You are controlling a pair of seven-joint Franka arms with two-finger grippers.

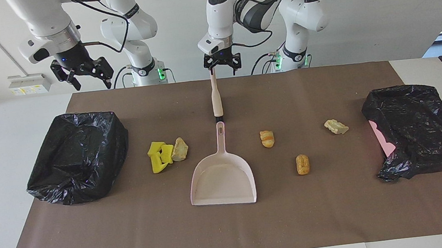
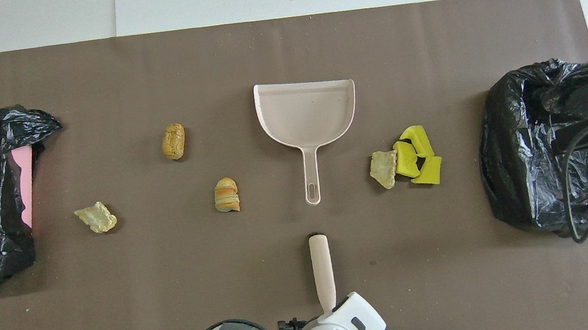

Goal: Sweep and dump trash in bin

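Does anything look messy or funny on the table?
One black-bagged bin, at the left arm's end, looks odd: its bag sags crooked, baring a pink edge. Trash lumps lie scattered around the dustpan.

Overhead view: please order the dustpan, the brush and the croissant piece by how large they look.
1. dustpan, clearly largest.
2. brush, long and thin; its end near the robots is hidden under the left arm.
3. croissant piece, smallest.
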